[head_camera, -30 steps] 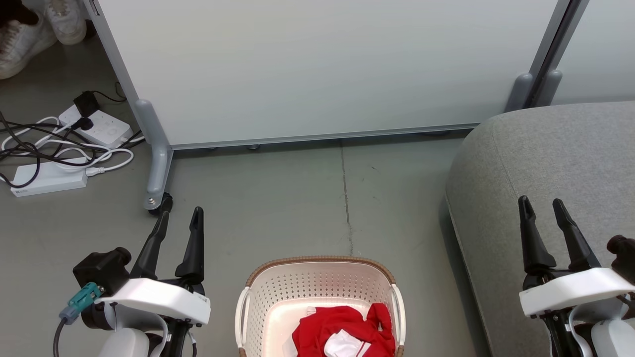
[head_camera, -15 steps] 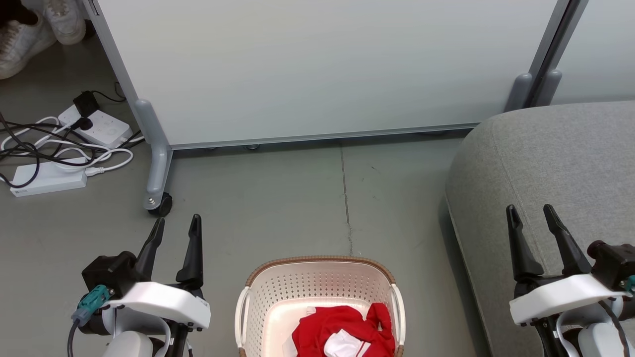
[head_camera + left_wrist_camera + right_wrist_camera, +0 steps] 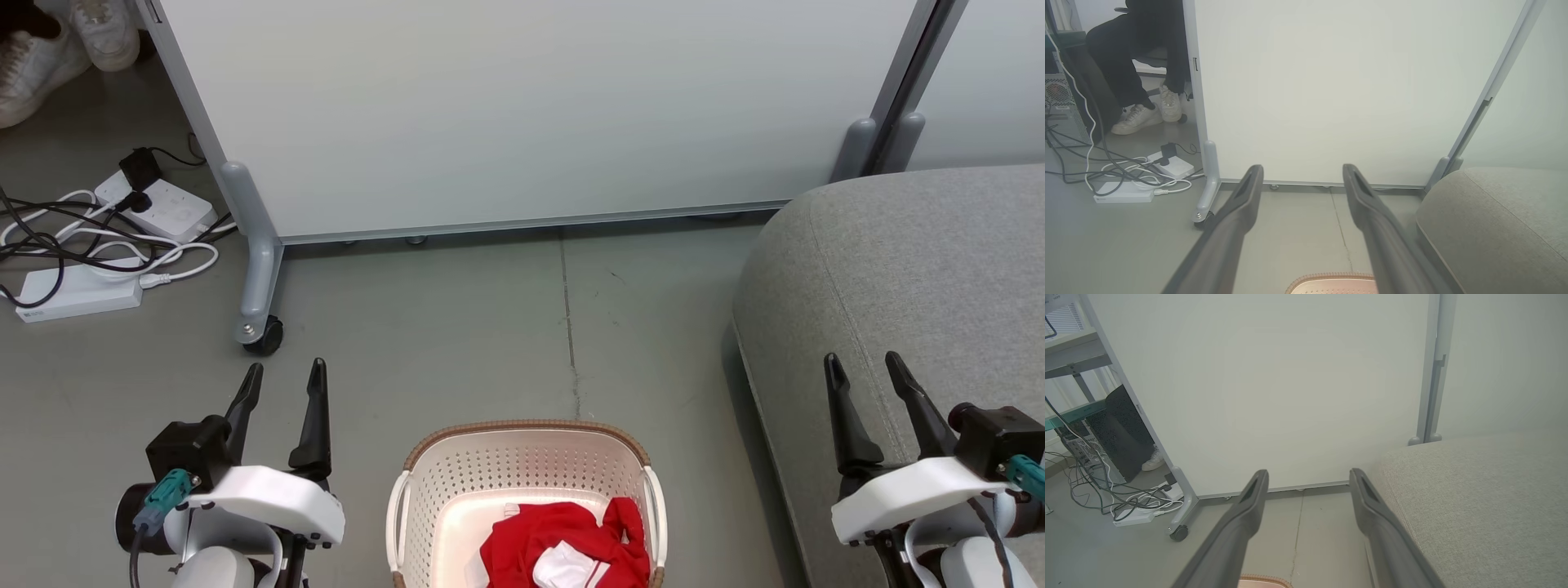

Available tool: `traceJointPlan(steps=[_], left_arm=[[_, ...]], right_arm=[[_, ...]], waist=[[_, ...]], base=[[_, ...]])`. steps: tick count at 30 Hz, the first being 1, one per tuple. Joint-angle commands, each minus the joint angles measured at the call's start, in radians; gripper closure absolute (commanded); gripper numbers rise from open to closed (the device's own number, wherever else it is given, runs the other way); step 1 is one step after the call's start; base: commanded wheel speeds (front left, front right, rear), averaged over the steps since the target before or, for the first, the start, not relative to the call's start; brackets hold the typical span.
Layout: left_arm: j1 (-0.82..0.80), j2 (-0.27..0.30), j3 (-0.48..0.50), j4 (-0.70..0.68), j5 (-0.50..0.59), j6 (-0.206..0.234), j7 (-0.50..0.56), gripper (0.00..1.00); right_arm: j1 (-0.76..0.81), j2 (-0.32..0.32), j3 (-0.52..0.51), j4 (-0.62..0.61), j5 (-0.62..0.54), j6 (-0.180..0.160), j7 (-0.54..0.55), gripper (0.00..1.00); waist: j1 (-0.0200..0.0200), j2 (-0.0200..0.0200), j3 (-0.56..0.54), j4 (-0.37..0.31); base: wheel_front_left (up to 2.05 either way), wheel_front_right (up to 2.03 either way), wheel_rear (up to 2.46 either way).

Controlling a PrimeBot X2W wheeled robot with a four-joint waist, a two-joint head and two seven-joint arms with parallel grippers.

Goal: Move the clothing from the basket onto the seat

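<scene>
A: Where is the clothing (image 3: 563,543) found?

B: It is seen bunched inside the basket (image 3: 522,465), red with a white patch turned up, and heaped toward the right wall. The basket's pale bottom is left bare on the left. The heap is cut by the picture's lower edge, so whether one garment or several are piled there cannot be told.

A: And the seat (image 3: 914,269)?

B: It is set on the floor (image 3: 457,327) to the right of the basket, apart from it.

A: How are the end effectors held?

B: The left end effector (image 3: 286,367) is held above the floor left of the basket, fingers parted. The right end effector (image 3: 861,358) is held over the seat's near edge, fingers likewise parted. A partition panel (image 3: 522,114) is stood behind, with power strips (image 3: 159,208) laid at its left.
</scene>
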State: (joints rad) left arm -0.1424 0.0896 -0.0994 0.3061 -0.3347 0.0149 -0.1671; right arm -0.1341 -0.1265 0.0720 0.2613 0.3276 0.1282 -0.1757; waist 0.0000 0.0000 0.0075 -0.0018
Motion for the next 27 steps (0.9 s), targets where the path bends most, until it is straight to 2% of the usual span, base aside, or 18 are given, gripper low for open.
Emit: traceJointPlan(steps=[1, 15, 27], left_arm=[[-0.017, 0.008, 0.001, -0.001, 0.026, 0.008, 0.001, 0.0], [-0.006, 0.014, 0.002, 0.012, 0.088, 0.036, 0.03, 0.0], [-0.006, 0.015, -0.008, 0.022, 0.118, 0.044, 0.033, 0.0]], right_arm=[[-0.014, -0.005, -0.003, 0.007, -0.023, 0.004, 0.01, 0.0], [-0.017, 0.001, -0.006, 0.028, -0.104, 0.003, 0.032, 0.0], [-0.015, 0.008, -0.019, 0.033, -0.118, 0.004, 0.035, 0.0]], waist=[[0.0, 0.0, 0.0, 0.0], [0.0, 0.0, 0.0, 0.001], [0.0, 0.0, 0.0, 0.003]], base=[[0.0, 0.0, 0.0], [0.0, 0.0, 0.0], [0.0, 0.0, 0.0]])
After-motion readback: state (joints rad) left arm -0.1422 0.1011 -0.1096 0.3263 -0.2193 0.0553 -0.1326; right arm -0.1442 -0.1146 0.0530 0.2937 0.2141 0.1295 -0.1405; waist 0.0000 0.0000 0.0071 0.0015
